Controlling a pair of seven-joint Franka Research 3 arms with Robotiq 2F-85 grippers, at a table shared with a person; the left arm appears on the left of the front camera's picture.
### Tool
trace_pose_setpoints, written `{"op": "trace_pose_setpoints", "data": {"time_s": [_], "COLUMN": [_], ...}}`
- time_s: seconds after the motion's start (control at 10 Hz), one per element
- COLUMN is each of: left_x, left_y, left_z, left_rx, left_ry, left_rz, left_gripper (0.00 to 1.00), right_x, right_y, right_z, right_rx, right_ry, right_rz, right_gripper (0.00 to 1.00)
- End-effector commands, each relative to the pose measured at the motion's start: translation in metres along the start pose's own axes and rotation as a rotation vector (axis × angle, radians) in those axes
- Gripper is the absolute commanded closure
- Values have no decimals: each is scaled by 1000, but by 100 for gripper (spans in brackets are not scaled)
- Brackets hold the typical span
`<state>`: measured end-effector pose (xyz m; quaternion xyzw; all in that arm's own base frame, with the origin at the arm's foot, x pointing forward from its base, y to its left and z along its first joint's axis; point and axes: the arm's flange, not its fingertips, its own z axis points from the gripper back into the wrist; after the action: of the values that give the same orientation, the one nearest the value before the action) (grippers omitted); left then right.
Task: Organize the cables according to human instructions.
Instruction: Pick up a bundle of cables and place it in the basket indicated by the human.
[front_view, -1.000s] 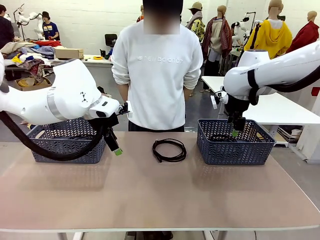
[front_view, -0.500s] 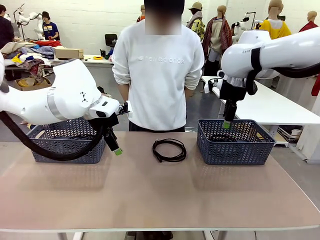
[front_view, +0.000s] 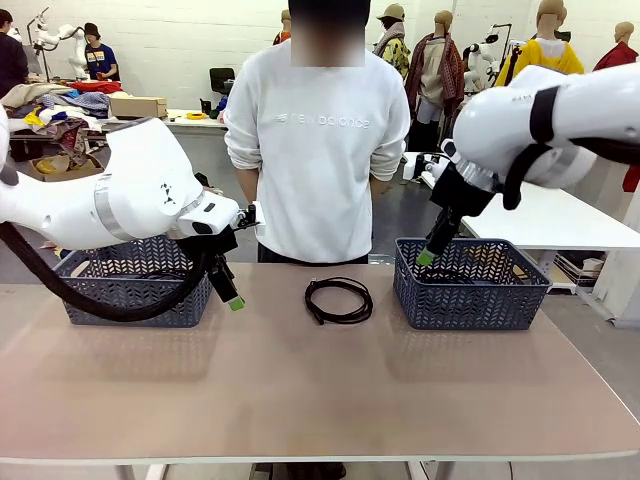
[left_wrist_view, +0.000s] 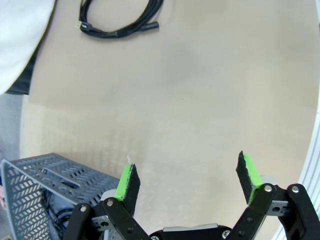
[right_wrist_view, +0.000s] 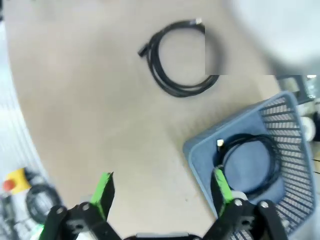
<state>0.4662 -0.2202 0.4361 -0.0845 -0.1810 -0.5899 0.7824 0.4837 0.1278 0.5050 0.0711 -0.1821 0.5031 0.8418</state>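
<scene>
One coiled black cable (front_view: 338, 299) lies on the table's middle, in front of the person; it also appears as the coil (left_wrist_view: 117, 22) at the top of the left wrist view and the ring (right_wrist_view: 180, 57) in the right wrist view. Another cable (right_wrist_view: 250, 162) lies inside the right basket (right_wrist_view: 235, 120). A further cable (left_wrist_view: 57, 220) shows through the left basket's wall (left_wrist_view: 45, 182). My left gripper (front_view: 232, 300) (left_wrist_view: 187, 175) hangs open and empty beside the left basket. My right gripper (front_view: 425, 257) (right_wrist_view: 162, 189) is open and empty above the right basket's left rim.
Two dark blue mesh baskets stand at the table's far side, the left basket (front_view: 140, 282) and the right basket (front_view: 470, 295). The person stands behind the table's far edge with hands out of sight. A yellow emergency button (right_wrist_view: 12, 180) sits off the table's edge.
My right gripper has risen out of the right basket and swung left, tilting toward the table's middle. The left arm and the cable on the table have not moved.
</scene>
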Motion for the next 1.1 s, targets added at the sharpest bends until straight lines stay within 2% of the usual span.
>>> {"op": "trace_pose_setpoints", "data": {"time_s": [0.0, 0.2, 0.6, 0.7, 1.0], "left_x": [-1, -1, -1, -1, -1], "left_y": [1, 1, 1, 1, 1], "left_z": [2, 2, 2, 2, 2], "left_rx": [3, 3, 3, 3, 3], "left_ry": [5, 5, 5, 5, 5], "left_rz": [-2, -2, -2, -2, -2], "left_gripper": [0, 0, 0, 0, 0], "right_x": [-13, -17, -19, -14, -14], "right_y": [32, 43, 45, 46, 46], "right_z": [-7, -13, -19, -16, -16], "right_rx": [-121, -162, -133, -141, -141], "right_ry": [-63, -86, -137, -99, -99], "right_rz": [-26, -25, 7, 10, 10], "right_gripper": [0, 0, 0, 0, 0]}}
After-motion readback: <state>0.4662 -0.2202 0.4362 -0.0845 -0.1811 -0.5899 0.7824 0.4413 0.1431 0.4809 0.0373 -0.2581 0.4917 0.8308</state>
